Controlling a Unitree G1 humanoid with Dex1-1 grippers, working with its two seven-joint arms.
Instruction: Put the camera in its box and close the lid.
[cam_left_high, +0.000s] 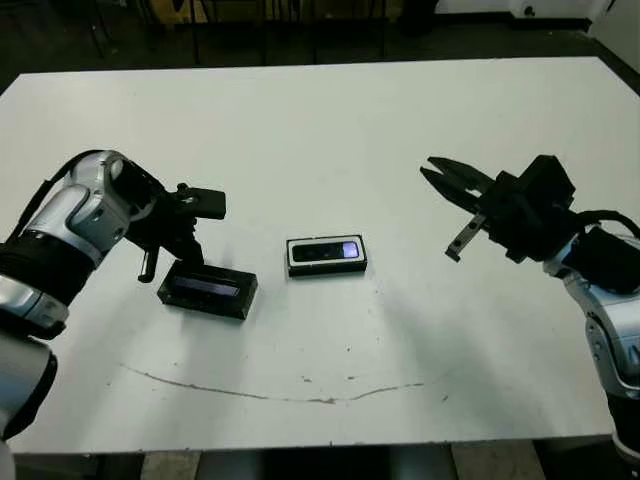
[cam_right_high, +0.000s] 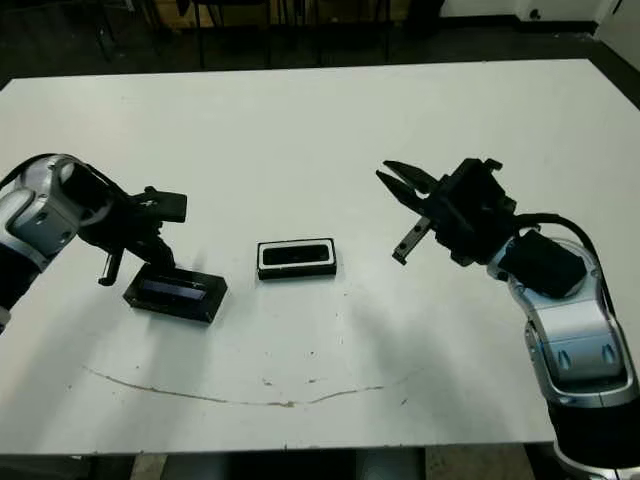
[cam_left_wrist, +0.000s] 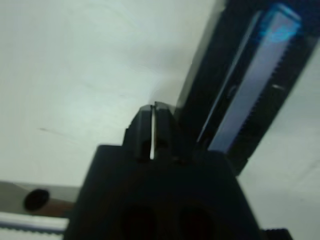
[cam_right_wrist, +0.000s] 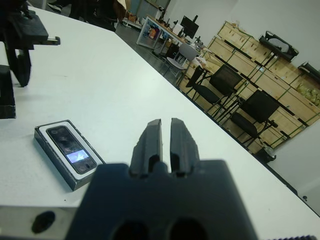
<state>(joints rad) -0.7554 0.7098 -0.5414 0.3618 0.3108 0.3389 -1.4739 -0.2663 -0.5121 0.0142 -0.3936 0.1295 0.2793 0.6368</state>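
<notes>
The box (cam_left_high: 291, 258), black-sided with a white lining, sits at the table's middle. The camera (cam_left_high: 326, 252) lies inside it, its bluish patch (cam_right_wrist: 77, 157) facing up. The lid (cam_left_high: 207, 288) lies flat on the table to the left of the box, separate from it, glossy strip up. My left gripper (cam_left_high: 186, 252) is shut with nothing in it. It points down, with its tips at the lid's far edge, and in the left wrist view they sit right beside the lid (cam_left_wrist: 250, 85). My right gripper (cam_left_high: 432, 168) hovers shut and bare to the right of the box, aimed past it toward the table's far left.
A thin dark scuff line (cam_left_high: 280, 396) curves across the table near its front edge. In the right wrist view, chairs (cam_right_wrist: 220, 82) and stacked wooden crates (cam_right_wrist: 250, 55) stand beyond the table's far side.
</notes>
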